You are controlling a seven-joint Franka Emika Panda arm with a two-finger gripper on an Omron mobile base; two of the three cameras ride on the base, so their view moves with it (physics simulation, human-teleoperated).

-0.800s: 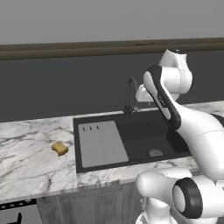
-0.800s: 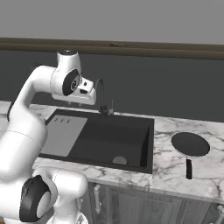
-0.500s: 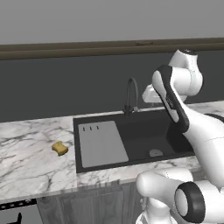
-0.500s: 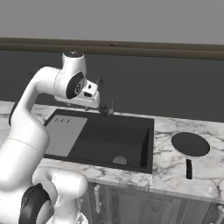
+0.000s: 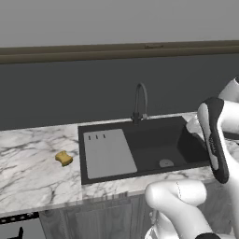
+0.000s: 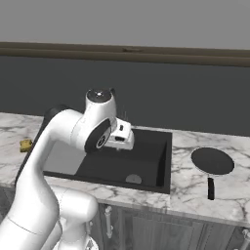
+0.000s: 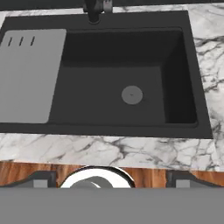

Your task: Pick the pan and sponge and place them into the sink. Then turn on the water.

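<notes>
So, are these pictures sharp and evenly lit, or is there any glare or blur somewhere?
Left base view: flat, even light, no glare, faucet outline crisp. Right base view: the pan reads as a flat black disc, soft shadow only. Hand view: the sink basin is dark but its drain stays clear; the foreground is slightly soft.

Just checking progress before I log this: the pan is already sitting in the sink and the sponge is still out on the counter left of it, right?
Not quite. The pan is not in the sink; the right base view shows it on the marble counter to the sink's right, and the hand view shows the basin holding nothing but its drain. The sponge is indeed on the counter left of the sink.
</notes>
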